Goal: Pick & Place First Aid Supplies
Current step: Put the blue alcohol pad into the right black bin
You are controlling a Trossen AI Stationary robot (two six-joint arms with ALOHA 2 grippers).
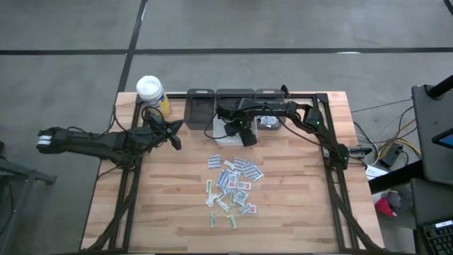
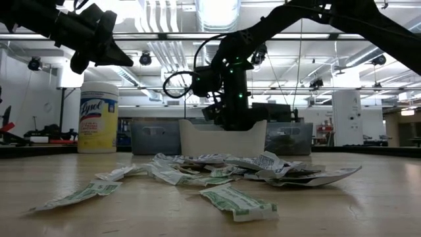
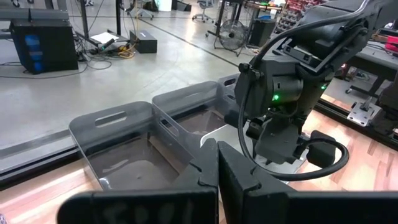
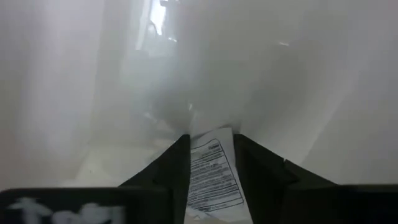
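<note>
Looking down from above, I see my right pincer lowered into the white bin at the back of the bench, its fingers closing on a printed white packet inside the bin's pale walls. My left pincer waits above the bench beside the yellow bottle, fingers pressed together and holding nothing. Most other first aid supplies lie scattered mid-bench, well apart from both pincers.
</note>
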